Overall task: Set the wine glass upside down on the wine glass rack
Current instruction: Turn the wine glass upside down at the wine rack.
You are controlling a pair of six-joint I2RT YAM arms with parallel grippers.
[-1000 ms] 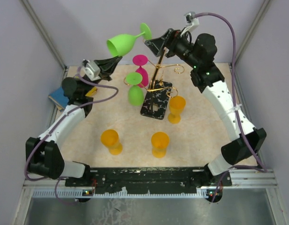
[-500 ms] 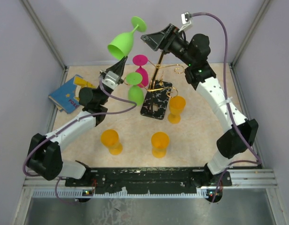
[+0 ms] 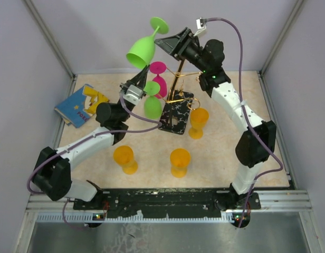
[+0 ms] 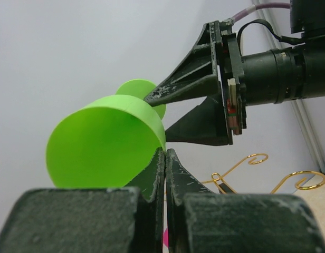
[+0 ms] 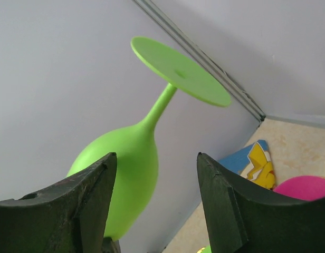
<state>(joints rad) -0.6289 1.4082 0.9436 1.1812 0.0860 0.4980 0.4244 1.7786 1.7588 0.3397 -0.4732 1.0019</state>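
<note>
A green wine glass [image 3: 142,48] hangs in the air above the back of the table, foot [image 3: 160,23] up and tilted to the right. My left gripper [image 3: 143,72] is below it, shut on its rim; in the left wrist view the closed fingertips [image 4: 165,154] pinch the edge of the bowl [image 4: 102,145]. My right gripper [image 3: 170,44] is open beside the stem. In the right wrist view it [image 5: 156,156] frames the bowl [image 5: 125,163] without touching it. The wine glass rack [image 3: 178,79], gold wire on a black marbled base [image 3: 175,115], stands below and to the right.
A second green glass [image 3: 152,104] and a pink glass [image 3: 158,71] are at the rack's left side. Three orange glasses stand on the table [image 3: 198,122], [image 3: 179,161], [image 3: 124,158]. A blue and yellow book [image 3: 80,104] lies at the left. Grey walls enclose the back.
My left arm has swung right and inward, carrying the green glass toward the rack with its foot tipping higher. My right gripper has moved left next to the stem.
</note>
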